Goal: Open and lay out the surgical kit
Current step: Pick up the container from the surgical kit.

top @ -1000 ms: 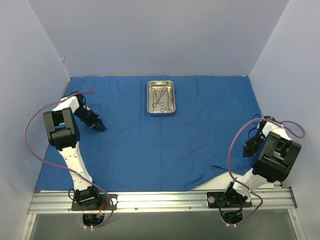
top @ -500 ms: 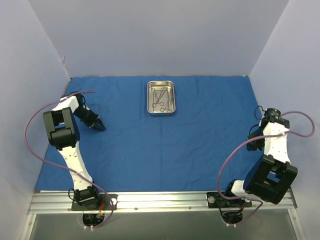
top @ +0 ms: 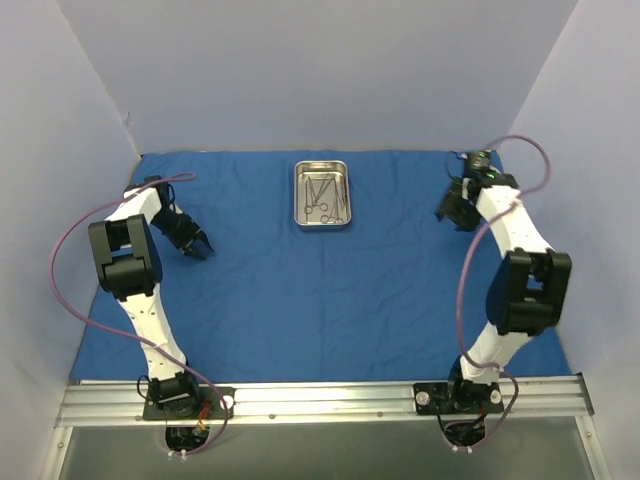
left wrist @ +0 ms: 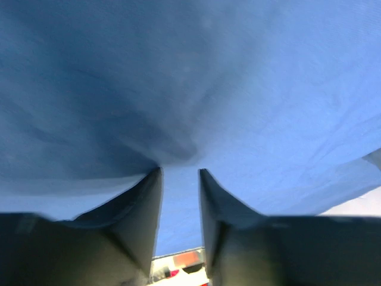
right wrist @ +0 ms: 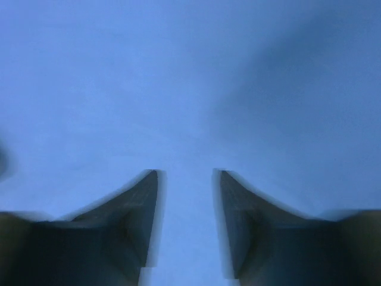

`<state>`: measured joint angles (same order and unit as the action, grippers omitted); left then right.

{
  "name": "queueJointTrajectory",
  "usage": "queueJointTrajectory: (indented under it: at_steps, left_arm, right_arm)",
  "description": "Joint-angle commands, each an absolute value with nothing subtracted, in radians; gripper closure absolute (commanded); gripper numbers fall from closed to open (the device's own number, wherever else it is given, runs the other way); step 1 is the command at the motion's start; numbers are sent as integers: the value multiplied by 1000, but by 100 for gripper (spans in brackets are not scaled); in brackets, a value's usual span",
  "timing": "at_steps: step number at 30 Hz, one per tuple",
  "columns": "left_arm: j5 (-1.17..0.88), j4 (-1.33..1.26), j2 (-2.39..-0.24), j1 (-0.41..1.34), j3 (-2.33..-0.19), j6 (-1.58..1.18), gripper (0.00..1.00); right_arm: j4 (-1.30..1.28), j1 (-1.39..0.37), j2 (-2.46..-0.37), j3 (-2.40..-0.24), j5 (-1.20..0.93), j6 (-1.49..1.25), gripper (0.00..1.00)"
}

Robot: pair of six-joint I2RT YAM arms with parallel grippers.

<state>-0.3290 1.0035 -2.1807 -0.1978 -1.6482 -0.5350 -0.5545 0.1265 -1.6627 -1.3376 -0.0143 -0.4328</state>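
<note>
Cloth wrap (top: 330, 290), blue, lies spread across the table. The steel tray (top: 299, 200) sits on it with the thin instruments (top: 325, 198) inside. The left gripper (top: 203, 250) is well left of the tray and nearer the bases, low on the wrap. Its jaws are parted, with a pucker of fabric at the tips that is probably not pinched. The right gripper (top: 447, 212), right of the tray, has its jaws apart and holds nothing.

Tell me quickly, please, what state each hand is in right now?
Left hand: open, holding nothing, tips at a pucker in the blue cloth.
Right hand: open, holding nothing, over the blue cloth.
</note>
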Motion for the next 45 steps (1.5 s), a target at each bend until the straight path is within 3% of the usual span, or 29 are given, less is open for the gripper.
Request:
queueJointTrajectory:
  at_steps: [1, 4, 11, 15, 17, 18, 29, 39, 45]
  left_arm:
    - [-305, 986, -2083, -175, -1667, -505, 57]
    - [-322, 989, -2059, -169, -1672, -491, 52]
    - [-377, 980, -2023, -144, -1664, -428, 50]
    - [-428, 971, -1991, -129, -1681, -396, 49]
    - [-455, 979, -1993, -111, -1715, -379, 38]
    - [-465, 991, -1991, -103, -1727, -374, 37]
    - [-403, 1037, -1997, -17, -1836, -397, 39]
    - [-396, 1071, -2016, 26, -1870, -407, 40]
    - [-396, 1060, -2008, 35, -1838, -399, 40]
  right_arm:
    - [-490, -6, -1797, -1494, -40, -416, 49]
    - [-471, -109, -1938, -1653, -67, -391, 28]
    - [-473, -216, -2186, -1940, -98, -385, 0]
    - [-387, -248, -2198, -1941, -100, -411, 0]
    - [-364, -259, -2212, -1954, -129, -420, 0]
    - [-362, -264, -2220, -1962, -139, -419, 0]
    - [-387, -278, -2305, -2035, -207, -364, 0]
    - [-367, -288, -2373, -2066, -252, -367, 17]
    - [-362, -305, -2390, -2069, -250, -371, 22]
